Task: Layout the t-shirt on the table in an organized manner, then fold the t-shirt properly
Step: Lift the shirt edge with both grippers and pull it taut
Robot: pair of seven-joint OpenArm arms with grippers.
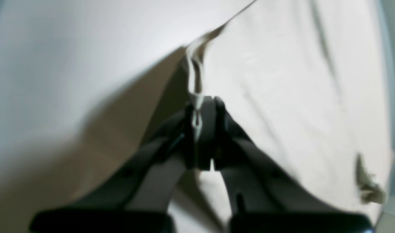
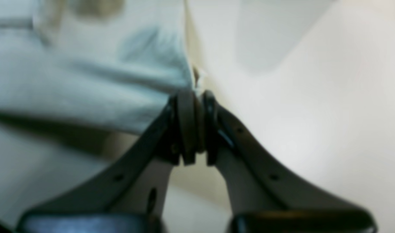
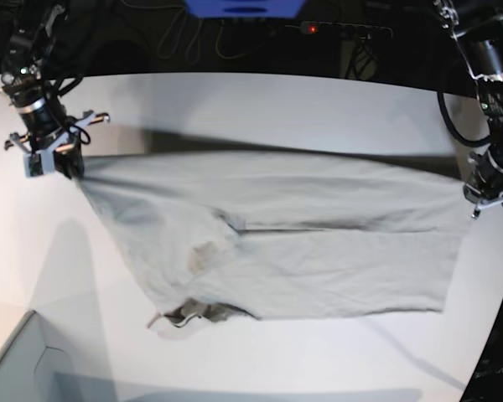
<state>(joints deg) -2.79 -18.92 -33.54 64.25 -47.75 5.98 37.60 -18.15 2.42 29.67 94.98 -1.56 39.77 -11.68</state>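
Grey-beige t-shirt [image 3: 318, 243] hangs stretched over table [image 3: 277, 109], left gripper [image 1: 200, 129] and right gripper [image 2: 196, 126] each pinching an edge.

base: looked down from above over whole tabletop [image 3: 260, 100] | wrists: close behind each end effector, blurred | shared: t-shirt [image 3: 318, 243]

grey-beige t-shirt [image 3: 318, 243] stretched over white table [image 3: 260, 100]

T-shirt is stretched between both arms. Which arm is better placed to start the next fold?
Neither clearly: the left pincer and the right pincer each pinch an end of the t-shirt. The right holds it raised over the table, so probably right.
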